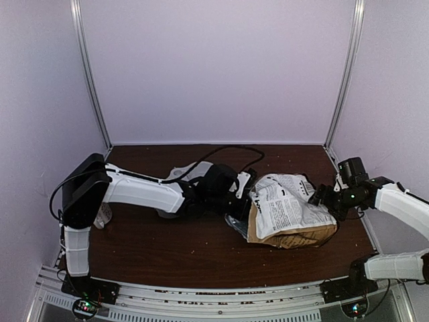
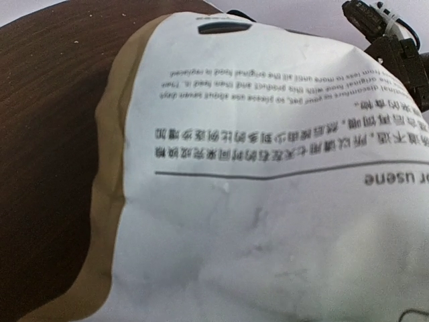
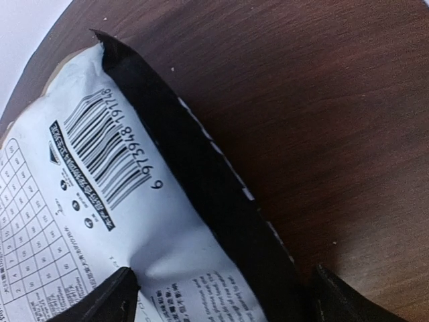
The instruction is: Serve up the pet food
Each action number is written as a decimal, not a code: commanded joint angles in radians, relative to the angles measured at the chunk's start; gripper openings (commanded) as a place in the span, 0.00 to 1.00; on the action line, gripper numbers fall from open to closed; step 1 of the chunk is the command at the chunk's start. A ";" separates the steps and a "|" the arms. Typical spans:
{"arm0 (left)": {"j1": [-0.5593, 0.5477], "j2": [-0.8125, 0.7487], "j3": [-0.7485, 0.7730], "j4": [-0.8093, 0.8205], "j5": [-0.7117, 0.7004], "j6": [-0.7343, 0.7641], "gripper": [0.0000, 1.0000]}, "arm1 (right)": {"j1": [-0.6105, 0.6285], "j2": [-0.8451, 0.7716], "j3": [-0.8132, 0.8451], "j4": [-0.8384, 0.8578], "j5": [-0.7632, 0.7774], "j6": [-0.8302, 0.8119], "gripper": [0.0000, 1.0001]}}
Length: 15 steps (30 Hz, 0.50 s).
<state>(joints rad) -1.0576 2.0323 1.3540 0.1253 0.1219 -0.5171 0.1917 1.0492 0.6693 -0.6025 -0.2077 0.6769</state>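
The dog food bag lies flat on the brown table, kraft-brown with its white printed back panel facing up. No kibble shows. My left gripper is at the bag's left end. The left wrist view shows the bag's white panel close up, and its fingers are hidden. My right gripper is at the bag's right end. In the right wrist view it is open, its two fingertips wide apart either side of the bag's barcode corner and black side fold.
A pale grey object lies partly hidden behind the left arm. A black cable loops at the back of the table. A clear plastic piece lies by the bag's left edge. The right arm shows beyond the bag.
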 commanded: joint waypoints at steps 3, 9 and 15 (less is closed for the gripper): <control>-0.001 0.104 0.103 -0.031 0.022 0.025 0.00 | 0.015 0.047 -0.051 0.112 -0.230 0.013 0.87; -0.001 0.189 0.218 -0.090 0.096 0.029 0.00 | 0.074 0.070 -0.028 0.141 -0.271 0.049 0.84; -0.003 0.258 0.343 -0.251 0.174 0.105 0.00 | 0.102 0.061 -0.018 0.196 -0.272 0.100 0.84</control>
<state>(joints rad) -1.0317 2.2158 1.6451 -0.0238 0.1894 -0.4919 0.2390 1.1004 0.6456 -0.4992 -0.3180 0.7319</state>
